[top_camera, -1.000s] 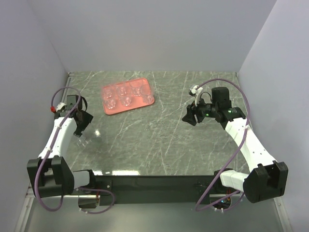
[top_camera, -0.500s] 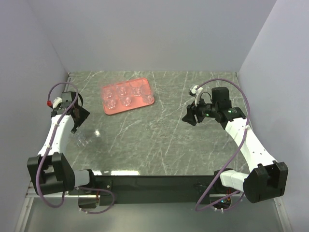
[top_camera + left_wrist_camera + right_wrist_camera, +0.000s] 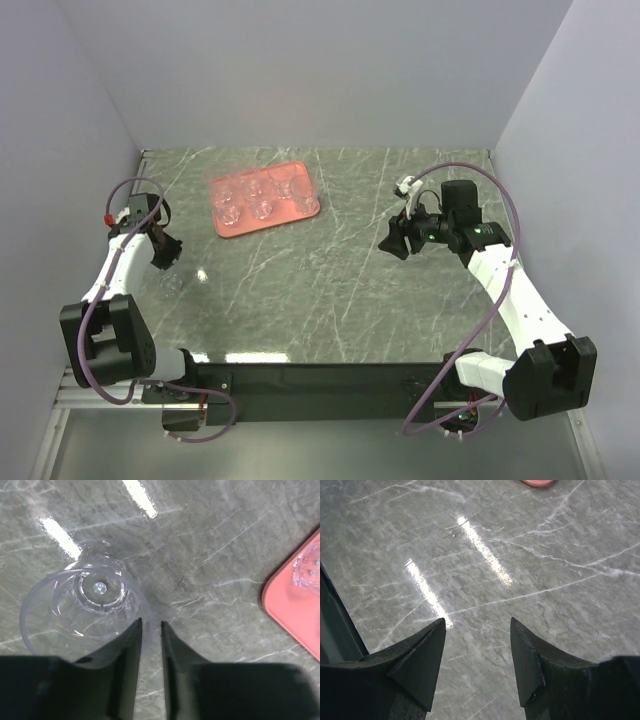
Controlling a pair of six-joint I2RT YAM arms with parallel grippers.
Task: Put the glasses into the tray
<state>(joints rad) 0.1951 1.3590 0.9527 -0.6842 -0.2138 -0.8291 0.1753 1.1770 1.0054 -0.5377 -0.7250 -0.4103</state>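
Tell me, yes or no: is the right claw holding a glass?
No: in the right wrist view the right claw stands open, with only the marble table showing between its fingers.

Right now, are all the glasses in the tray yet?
Not quite. Several glasses already sit in the red tray. One last glass stands on the table. The left gripper has its fingers nearly together at that glass's rim, but whether it grips is unclear. The right gripper hangs open and empty. Only that glass is left.
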